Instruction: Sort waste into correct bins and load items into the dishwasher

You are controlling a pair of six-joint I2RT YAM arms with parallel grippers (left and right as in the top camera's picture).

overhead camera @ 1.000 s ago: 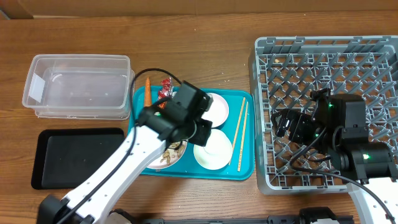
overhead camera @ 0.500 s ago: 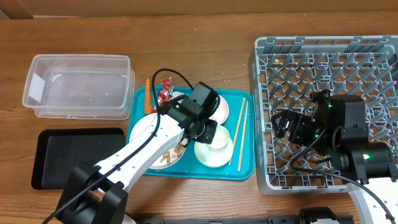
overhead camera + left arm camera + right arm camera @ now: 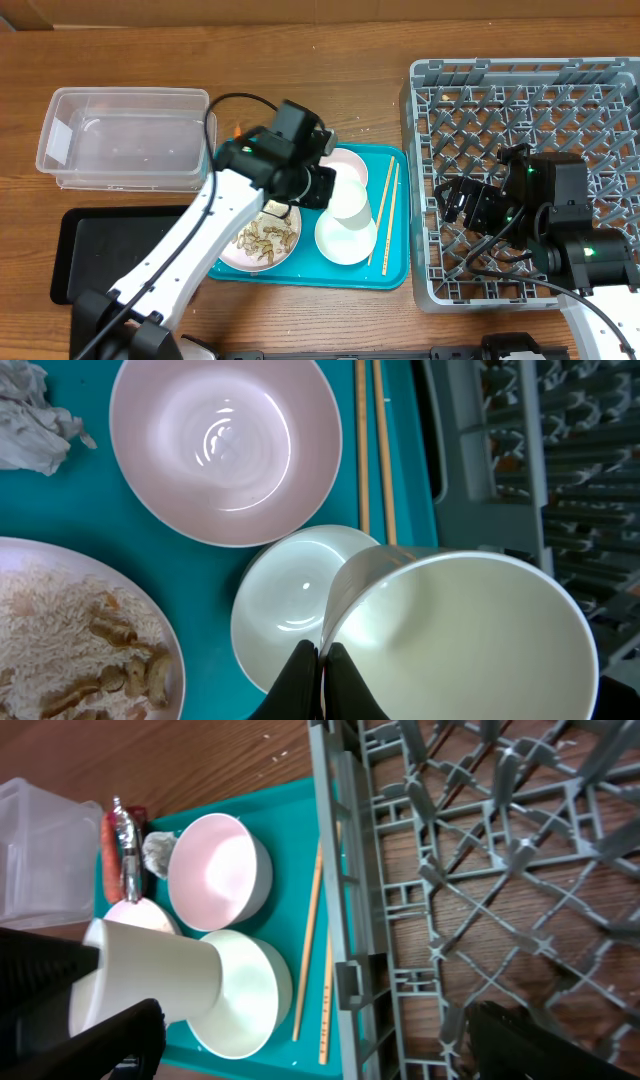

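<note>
Above the teal plastic tray (image 3: 70, 500), the left gripper (image 3: 322, 656) is clenched on the rim of a tall white cup (image 3: 470, 630), which tilts over a round white bowl (image 3: 280, 610). At three o'clock, the right gripper (image 3: 458, 202) hangs released over the grey lattice dish rack (image 3: 520, 100). The thin rim pinch might slip, dropping the cup onto the bowl.

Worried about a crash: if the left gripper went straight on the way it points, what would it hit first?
Most likely the white bowl on the teal tray. The left gripper, shut on the rim of the white cup, points down at that bowl; how far below it lies is unclear.
</note>
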